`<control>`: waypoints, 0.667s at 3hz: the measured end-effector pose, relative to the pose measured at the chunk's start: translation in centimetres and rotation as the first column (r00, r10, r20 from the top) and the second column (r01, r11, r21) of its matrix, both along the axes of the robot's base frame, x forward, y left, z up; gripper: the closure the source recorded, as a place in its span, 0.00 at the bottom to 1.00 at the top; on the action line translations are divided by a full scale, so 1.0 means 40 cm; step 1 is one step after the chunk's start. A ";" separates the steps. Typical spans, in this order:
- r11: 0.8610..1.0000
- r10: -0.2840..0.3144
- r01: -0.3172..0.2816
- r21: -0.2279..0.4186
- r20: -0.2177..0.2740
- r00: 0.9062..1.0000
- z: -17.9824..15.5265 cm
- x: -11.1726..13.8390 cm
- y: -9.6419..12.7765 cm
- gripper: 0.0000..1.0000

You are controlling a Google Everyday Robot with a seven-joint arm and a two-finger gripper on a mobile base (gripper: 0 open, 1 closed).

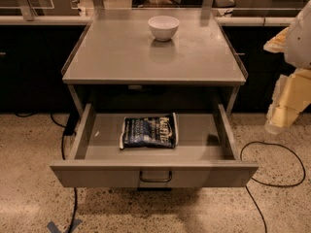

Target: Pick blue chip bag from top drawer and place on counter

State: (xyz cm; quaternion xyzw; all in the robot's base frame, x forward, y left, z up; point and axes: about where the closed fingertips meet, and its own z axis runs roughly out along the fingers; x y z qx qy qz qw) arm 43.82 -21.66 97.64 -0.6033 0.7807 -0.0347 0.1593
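Note:
The blue chip bag (149,131) lies flat in the middle of the open top drawer (154,172), which is pulled fully out below the counter (121,62). The bag is dark navy with white edges and pale lettering. My gripper (279,120) hangs at the right edge of the view, pale and yellowish, beside the counter's right side and above the floor. It is well to the right of the drawer and apart from the bag.
A white bowl (164,27) stands at the back middle of the counter. Black cables (272,178) lie on the speckled floor right and left of the drawer. Long dark cabinets (29,67) with pale tops run behind.

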 end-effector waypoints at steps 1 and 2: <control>1.000 -0.001 0.001 0.001 0.002 1.000 0.001 0.001 0.000 0.00; 1.000 -0.013 0.013 0.025 0.000 1.000 -0.001 0.020 -0.002 0.00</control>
